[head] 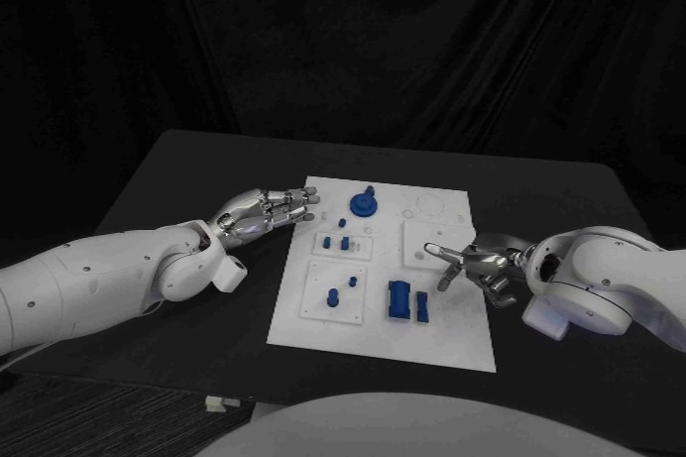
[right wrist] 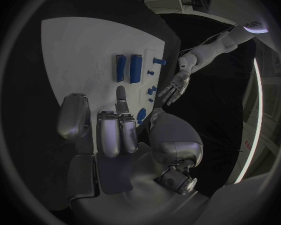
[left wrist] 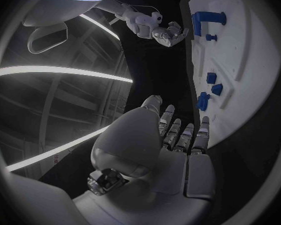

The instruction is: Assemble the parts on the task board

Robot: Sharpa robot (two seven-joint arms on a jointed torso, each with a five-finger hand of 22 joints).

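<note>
Both hands, left hand (head: 268,211) and right hand (head: 479,266), hover empty, only the left one open, by the task board (head: 379,323)

The left robot hand (head: 265,211) is reaching in from the left with its fingers extended, slightly apart and holding nothing, while the right robot hand (head: 479,267) is reaching in from the right with its fingers partly curled, likewise holding nothing.
</note>
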